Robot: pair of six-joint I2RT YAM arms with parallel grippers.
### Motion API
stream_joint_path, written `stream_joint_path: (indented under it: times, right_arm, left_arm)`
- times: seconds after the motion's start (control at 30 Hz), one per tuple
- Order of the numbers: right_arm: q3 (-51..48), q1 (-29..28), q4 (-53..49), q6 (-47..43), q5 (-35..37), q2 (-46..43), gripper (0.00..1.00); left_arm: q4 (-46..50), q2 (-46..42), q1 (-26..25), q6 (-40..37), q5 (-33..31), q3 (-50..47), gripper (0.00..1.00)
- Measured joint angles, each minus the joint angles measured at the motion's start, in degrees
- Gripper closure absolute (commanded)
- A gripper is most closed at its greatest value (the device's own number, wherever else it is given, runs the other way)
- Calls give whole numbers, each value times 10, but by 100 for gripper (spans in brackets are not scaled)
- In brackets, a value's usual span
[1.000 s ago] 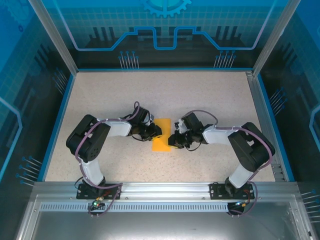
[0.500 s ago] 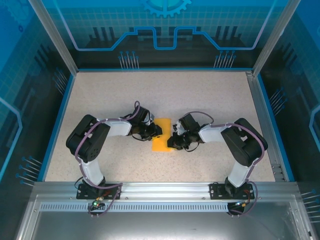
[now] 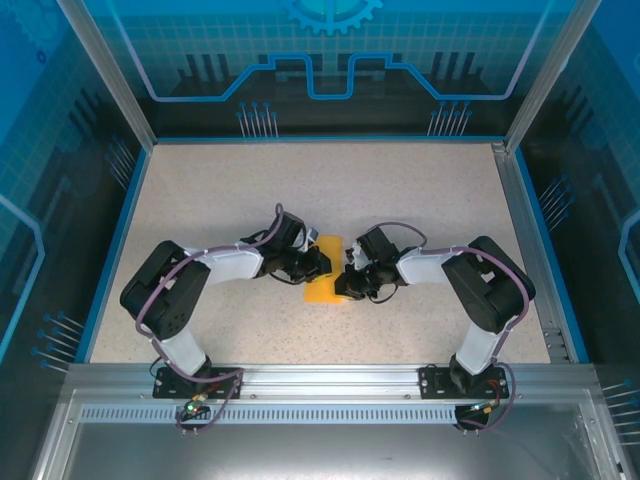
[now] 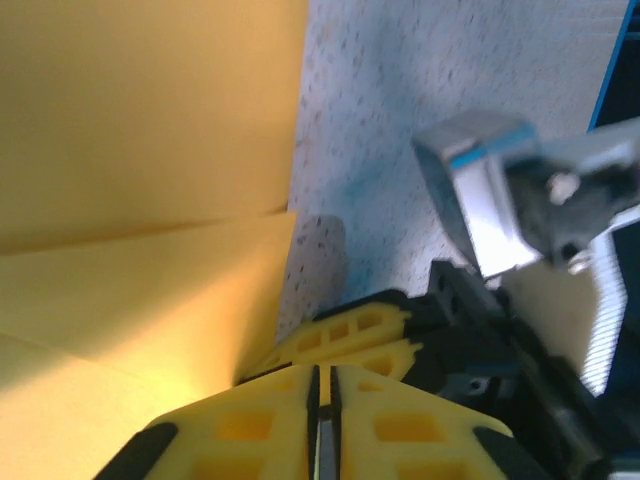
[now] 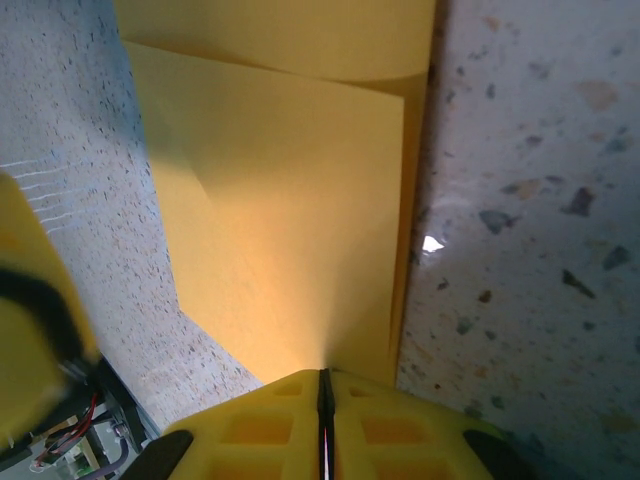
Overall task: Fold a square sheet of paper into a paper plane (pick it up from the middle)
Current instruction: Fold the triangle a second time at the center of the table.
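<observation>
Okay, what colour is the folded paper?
The paper is plain orange-yellow, clearest in the right wrist view.

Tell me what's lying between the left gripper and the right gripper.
The folded orange-yellow sheet of paper lies between the left gripper and the right gripper, on the speckled table, as the top view shows.

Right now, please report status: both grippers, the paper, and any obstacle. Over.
Left gripper nearly shut, right gripper nearly shut, both at the paper. Paper folded, layered, on the table between them. No obstacle seen.
</observation>
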State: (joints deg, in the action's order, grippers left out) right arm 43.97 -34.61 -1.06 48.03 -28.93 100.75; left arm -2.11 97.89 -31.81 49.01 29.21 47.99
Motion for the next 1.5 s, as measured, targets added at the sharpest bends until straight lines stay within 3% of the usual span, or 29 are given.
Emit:
stream_joint_path:
  times: [0.1, 1.5]
  right_arm:
    - [0, 0, 0, 0, 0, 0, 90]
    - [-1, -1, 1, 5, 4, 0, 89]
  left_arm:
    - [-11, 2, -15, 23, -7, -14, 100]
    - [-78, 11, -63, 156, -135, -58, 100]
